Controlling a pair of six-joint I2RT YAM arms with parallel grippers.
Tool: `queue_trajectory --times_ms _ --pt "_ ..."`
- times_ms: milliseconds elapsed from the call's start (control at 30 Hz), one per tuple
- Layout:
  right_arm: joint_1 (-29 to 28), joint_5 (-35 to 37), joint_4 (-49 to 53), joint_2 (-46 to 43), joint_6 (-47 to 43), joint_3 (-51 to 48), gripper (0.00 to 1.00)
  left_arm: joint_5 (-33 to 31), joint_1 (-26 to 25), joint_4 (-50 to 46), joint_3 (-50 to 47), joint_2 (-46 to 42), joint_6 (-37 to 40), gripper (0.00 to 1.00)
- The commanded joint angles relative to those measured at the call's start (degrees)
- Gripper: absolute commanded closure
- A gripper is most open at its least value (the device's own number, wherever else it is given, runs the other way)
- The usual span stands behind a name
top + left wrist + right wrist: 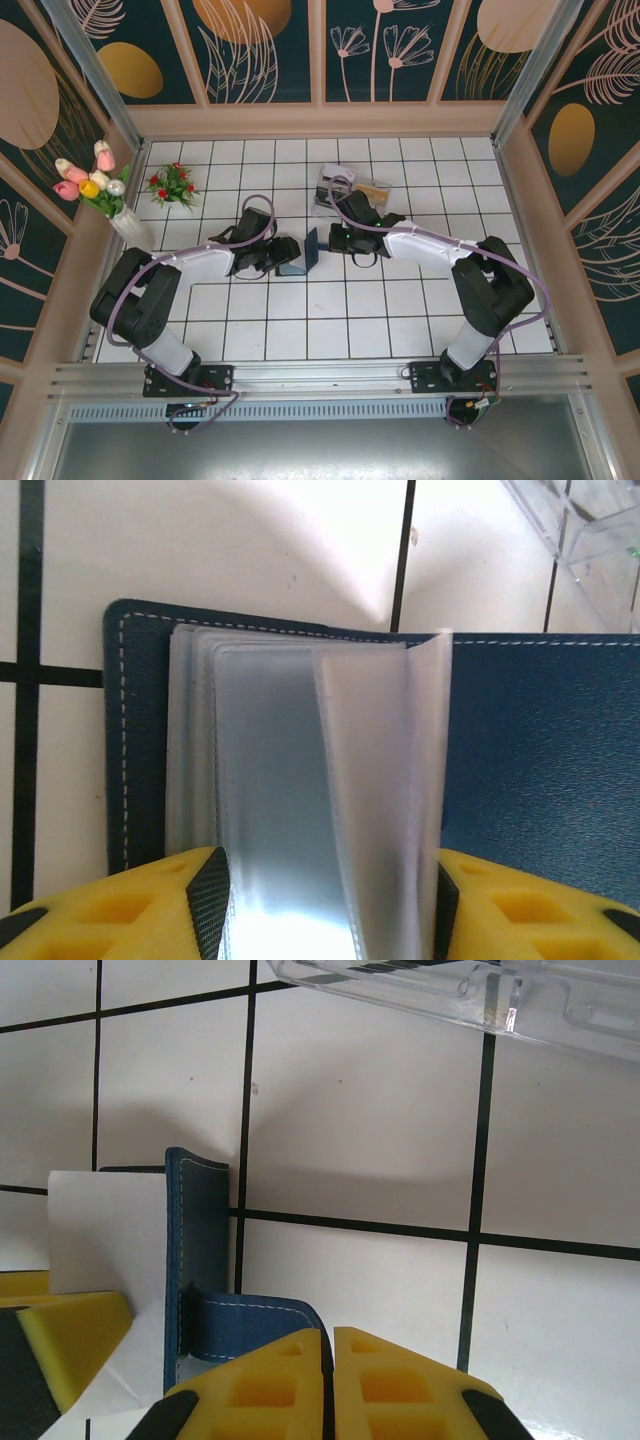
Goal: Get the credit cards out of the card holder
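Navy holder point(310, 248) open at tabletop point(400, 320) centre, right tool point(328, 1348) pinching its flap point(250, 1320), left tool point(325, 905) spread around limp, slippery sleeves point(300, 780); cards, likely stiff, best pinched at an edge

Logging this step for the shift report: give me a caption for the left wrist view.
Left gripper straddles the clear sleeves of the open navy card holder.

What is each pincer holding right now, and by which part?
Right pincer pinches the card holder's blue cover flap; left pincer straddles its clear sleeves, grip unclear.
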State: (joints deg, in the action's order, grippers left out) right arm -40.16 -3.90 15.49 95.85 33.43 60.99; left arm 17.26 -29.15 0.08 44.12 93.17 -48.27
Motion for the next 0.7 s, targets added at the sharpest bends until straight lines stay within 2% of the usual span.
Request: queue_trajectory --times_ms 0,200,433,667 --pt "0.3 0.8 1.1 1.0 0.8 -0.8 0.9 2.7 0.3 1.2 1.7 0.8 -0.1 0.45" --pt "0.3 0.7 1.1 1.4 0.9 -1.0 0.9 5.5 0.2 3.1 2.0 0.5 0.1 0.44" --pt "0.6 0.4 0.9 1.5 0.9 -1.0 0.9 10.2 0.2 6.5 2.1 0.6 -0.6 0.35" --pt "1.1 -0.5 0.7 0.7 2.7 -1.6 0.89 13.1 -0.1 9.8 2.3 1.1 -1.8 0.36"
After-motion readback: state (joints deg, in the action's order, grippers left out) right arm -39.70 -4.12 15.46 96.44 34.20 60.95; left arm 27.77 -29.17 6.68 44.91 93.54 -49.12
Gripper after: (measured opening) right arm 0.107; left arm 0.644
